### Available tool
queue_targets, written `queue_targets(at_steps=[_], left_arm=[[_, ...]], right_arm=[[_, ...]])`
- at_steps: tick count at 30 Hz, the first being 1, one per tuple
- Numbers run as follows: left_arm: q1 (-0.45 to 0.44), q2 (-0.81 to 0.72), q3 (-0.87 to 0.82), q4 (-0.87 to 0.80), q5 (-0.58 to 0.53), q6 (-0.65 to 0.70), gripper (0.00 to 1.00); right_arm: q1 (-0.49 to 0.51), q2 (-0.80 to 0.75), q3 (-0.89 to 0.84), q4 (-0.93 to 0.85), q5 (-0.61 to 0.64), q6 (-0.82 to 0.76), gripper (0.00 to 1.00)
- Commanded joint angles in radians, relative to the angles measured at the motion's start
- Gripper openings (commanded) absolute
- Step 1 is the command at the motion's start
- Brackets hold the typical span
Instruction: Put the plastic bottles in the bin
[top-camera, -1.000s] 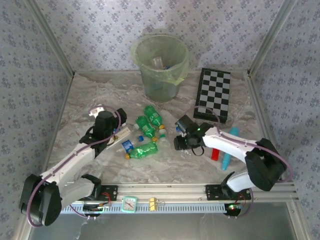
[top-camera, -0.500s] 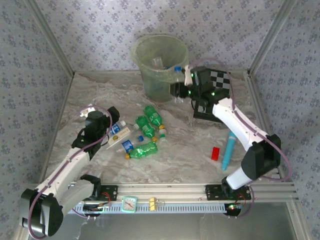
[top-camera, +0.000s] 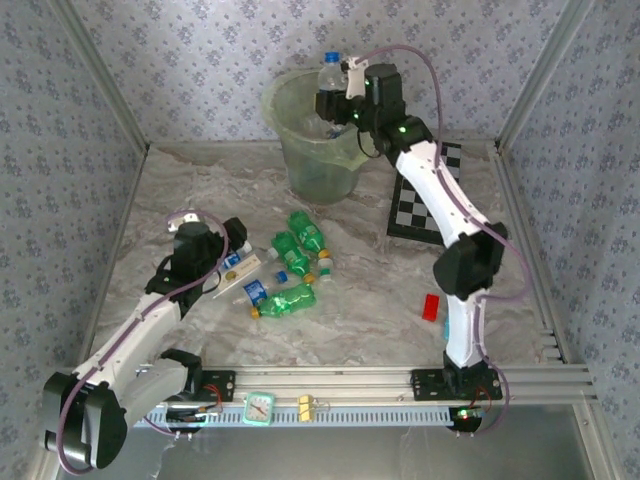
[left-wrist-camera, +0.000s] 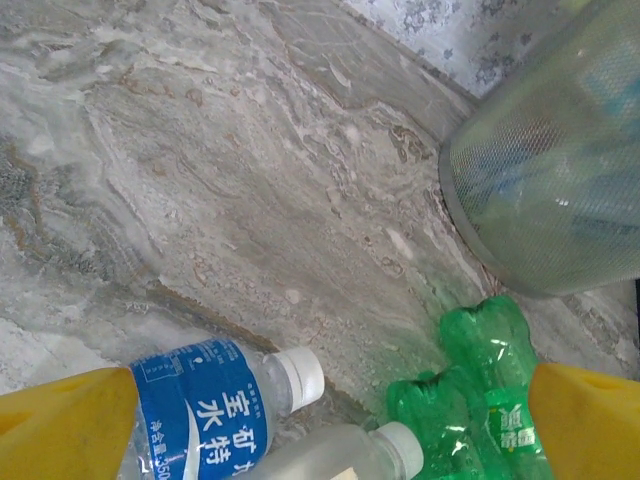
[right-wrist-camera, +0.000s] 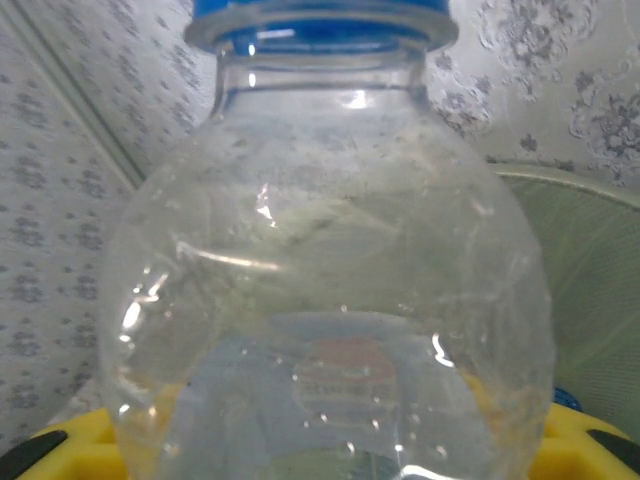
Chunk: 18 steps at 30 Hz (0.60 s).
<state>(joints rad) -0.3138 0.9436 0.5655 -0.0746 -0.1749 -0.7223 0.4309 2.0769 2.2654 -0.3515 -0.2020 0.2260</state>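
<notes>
Top external, right fingers (top-camera: 328, 104) gripping clear bottle (top-camera: 328, 76), seemingly upright, above bin (top-camera: 315, 165)

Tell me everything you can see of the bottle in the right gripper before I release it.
The clear bottle is thin, see-through plastic with a rounded shoulder, a short neck and a blue cap. It looks empty, with glints on its wall. It stands upright, cap up, clamped low on its body by the right gripper, whose yellow fingers show at either side. It seems to hang over the opening of the bin, touching nothing else.
</notes>
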Motion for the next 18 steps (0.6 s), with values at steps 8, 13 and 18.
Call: queue_targets(at_steps=[8,13,18], left_arm=[[0.012,-0.005,0.017,-0.056,0.023,0.067,1.0],[0.015,-0.005,0.021,-0.08,0.02,0.084,1.0],[0.019,-0.005,0.022,-0.099,0.011,0.09,1.0]], right_arm=[[-0.016,0.23,0.256,-0.218,0.047,-0.045,0.46],[-0.014,0.241,0.258,-0.219,0.037,-0.033,0.58],[-0.013,0.216,0.275,-0.216,0.054,-0.04,0.93]])
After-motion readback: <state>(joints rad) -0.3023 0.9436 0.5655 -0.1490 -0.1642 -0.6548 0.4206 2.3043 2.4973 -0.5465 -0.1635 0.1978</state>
